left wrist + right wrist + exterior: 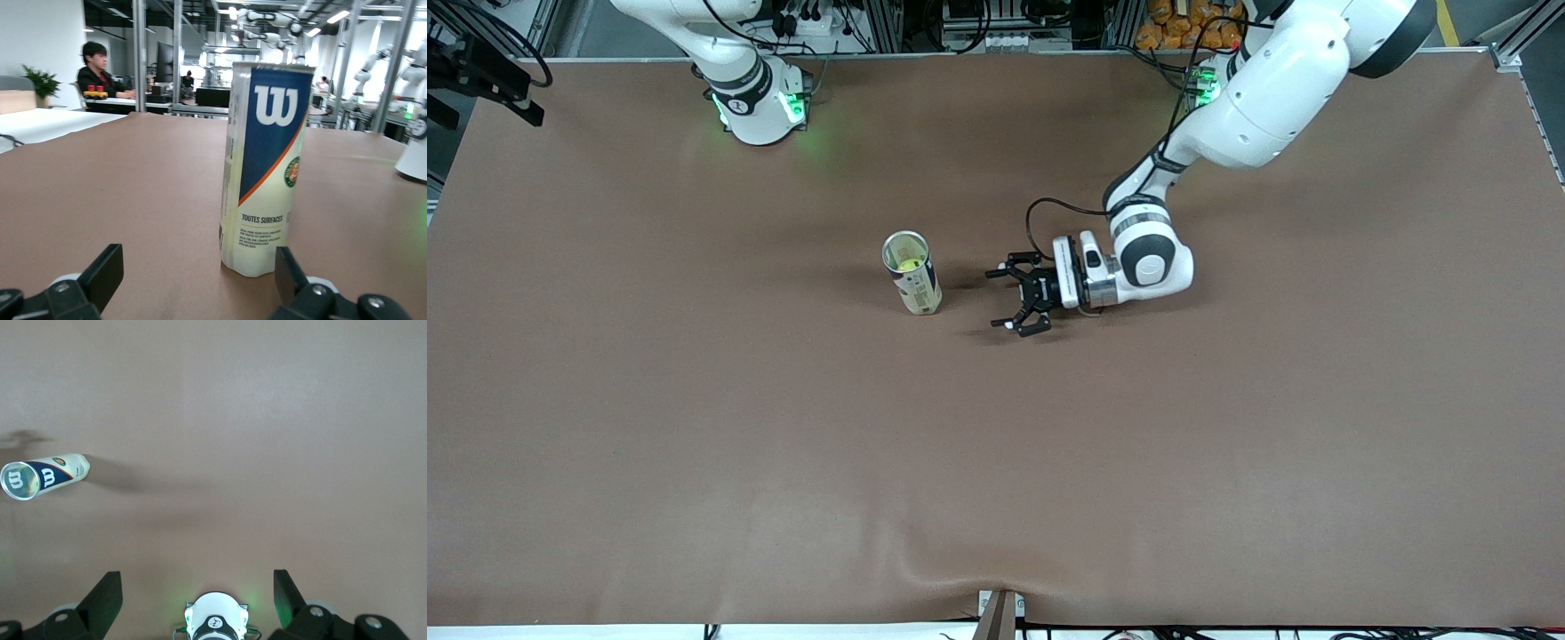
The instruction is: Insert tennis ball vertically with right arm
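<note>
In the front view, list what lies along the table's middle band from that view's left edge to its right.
Tennis ball can, standing upright with a yellow tennis ball inside, then the left gripper, open beside the can, then the left arm's wrist.

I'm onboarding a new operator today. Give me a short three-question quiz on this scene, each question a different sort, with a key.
1. True or false: the tennis ball lies inside the upright can.
2. Which hand is low beside the can: A) left hand B) right hand?
3. Fill in: the left hand's fingers are ____.

Key: 1 true; 2 A; 3 open, with nothing held. The right hand, also open, hangs high over the table by its own base.
</note>
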Controlling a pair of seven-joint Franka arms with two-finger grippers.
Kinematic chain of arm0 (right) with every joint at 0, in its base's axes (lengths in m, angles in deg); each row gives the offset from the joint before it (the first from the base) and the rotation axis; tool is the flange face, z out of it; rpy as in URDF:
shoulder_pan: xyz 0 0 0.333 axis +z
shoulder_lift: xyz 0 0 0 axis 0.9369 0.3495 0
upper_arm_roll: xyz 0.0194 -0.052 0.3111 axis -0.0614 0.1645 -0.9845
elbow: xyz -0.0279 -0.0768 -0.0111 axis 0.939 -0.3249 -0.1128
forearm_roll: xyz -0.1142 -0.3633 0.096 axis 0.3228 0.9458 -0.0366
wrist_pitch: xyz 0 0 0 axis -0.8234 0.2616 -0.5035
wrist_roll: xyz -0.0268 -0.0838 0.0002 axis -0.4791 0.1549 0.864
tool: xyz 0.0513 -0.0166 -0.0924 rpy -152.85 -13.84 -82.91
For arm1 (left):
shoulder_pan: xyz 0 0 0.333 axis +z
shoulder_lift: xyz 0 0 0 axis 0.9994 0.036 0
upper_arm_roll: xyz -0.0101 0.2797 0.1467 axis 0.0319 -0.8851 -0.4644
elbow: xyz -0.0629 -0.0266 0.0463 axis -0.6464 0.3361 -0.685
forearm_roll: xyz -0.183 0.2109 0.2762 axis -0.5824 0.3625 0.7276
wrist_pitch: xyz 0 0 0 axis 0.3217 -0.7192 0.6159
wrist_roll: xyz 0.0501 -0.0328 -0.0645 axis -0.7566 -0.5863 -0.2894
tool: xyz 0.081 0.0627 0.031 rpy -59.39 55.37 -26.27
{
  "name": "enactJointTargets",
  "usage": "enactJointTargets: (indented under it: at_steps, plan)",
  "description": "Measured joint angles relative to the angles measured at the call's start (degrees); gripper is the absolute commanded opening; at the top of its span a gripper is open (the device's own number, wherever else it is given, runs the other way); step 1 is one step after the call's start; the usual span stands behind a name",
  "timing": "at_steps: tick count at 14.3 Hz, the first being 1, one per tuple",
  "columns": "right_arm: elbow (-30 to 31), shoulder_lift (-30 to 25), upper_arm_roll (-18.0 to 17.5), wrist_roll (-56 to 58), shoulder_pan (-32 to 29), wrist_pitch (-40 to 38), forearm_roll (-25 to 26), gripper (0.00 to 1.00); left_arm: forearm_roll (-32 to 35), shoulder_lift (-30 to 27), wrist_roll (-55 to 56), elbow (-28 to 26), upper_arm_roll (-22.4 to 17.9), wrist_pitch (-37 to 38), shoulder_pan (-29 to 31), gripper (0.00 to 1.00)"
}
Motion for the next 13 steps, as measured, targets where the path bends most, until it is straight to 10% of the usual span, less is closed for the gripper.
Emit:
enactJointTargets:
  at_steps: [7,13]
  plan:
    - [13.5,-7.6,0.0,0.2,-1.3,9.5,0.1,1.0,25.3,-9.0,6.0,-6.7,0.5,0.0,12.2,1.0]
    - [13.1,-5.7,-0.1,0.2,-1.3,12.7,0.1,1.0,41.9,-11.1,18.2,-6.1,0.8,1.8,18.5,1.0]
